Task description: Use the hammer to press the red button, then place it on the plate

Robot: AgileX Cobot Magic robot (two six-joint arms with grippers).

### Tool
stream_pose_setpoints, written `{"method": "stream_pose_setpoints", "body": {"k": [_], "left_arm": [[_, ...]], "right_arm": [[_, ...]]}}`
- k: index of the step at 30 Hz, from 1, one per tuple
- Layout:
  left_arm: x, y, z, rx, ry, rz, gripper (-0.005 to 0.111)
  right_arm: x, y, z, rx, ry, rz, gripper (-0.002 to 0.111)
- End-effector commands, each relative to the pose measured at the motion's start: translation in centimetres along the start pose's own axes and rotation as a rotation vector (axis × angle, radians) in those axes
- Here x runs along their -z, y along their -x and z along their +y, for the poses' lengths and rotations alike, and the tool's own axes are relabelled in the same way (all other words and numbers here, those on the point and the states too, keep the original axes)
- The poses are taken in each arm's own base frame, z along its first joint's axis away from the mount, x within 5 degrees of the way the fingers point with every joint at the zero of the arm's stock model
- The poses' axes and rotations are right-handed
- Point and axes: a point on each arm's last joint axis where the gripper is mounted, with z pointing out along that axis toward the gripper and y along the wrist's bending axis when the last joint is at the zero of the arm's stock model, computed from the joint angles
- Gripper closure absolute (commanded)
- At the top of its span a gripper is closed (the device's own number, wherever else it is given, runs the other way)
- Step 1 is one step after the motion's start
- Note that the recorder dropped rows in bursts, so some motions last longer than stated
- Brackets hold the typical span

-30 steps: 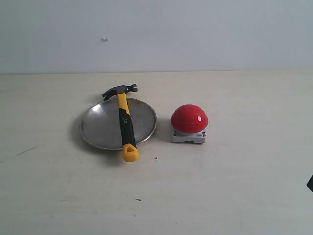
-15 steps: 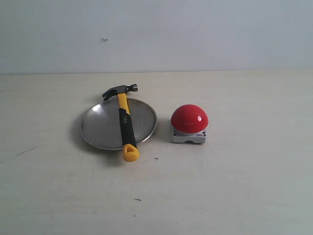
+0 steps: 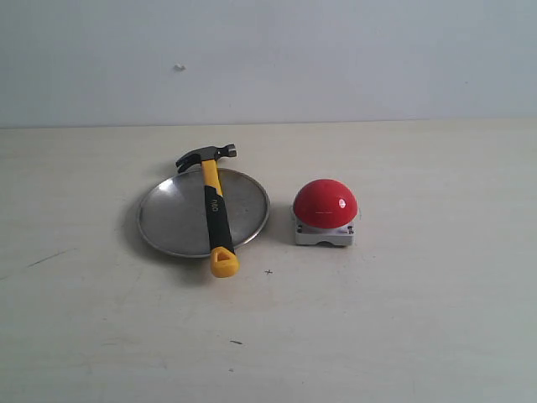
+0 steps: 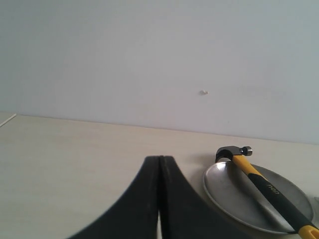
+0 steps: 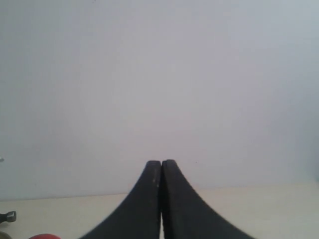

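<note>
The left fingers point(image 4: 144, 199) are pressed together, two black curved pads meeting along a thin seam. They hold nothing and touch nothing, and the pale tabletop point(image 3: 403, 319) stretches beyond them. The right fingers point(image 5: 177, 204) are closed in the same way and are empty, facing a plain wall point(image 5: 159, 74). The hammer point(image 3: 215, 210) lies across the plate point(image 3: 168, 218). Its dark claw head sits just past the far rim, its yellow-and-black handle runs over the brushed silver dish, and its yellow looped tip overhangs the near rim. The red button point(image 3: 325, 201) stands just beside the plate on the right of the exterior view, apart from it. It is a glossy dome with a small highlight, on a squat grey-white square base. Only the exterior view shows all three things whole, and it shows neither arm. The left wrist view takes in the plate and most of the hammer near the closed fingers, with the handle's end cut off by the frame edge. The right wrist view catches only a sliver of red and a bit of the hammer's head at its border.
</note>
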Motion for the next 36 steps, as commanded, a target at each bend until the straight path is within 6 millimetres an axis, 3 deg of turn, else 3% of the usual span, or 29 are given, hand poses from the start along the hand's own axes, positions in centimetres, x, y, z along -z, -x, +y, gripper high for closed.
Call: {"method": "stream_pose_setpoints", "body": {"k": [1, 12, 17, 36], "left_arm": [[0.0, 0.0, 0.0, 0.002, 0.003, -0.001, 0.107], [0.0, 0.0, 0.0, 0.002, 0.003, -0.001, 0.107], [0.0, 0.0, 0.0, 0.002, 0.003, -0.001, 0.107], [0.0, 0.0, 0.0, 0.002, 0.003, -0.001, 0.107]], "right_arm": [[0.0, -0.1, -0.1, 0.066, -0.007, -0.006, 0.108], [0.1, -0.9, 0.8, 0.202, 0.100, 0.076, 0.108], [0.2, -1.6, 0.7, 0.180, 0.097, 0.159, 0.108], [0.2, -1.4, 0.8, 0.066, 0.092, 0.134, 0.108]]}}
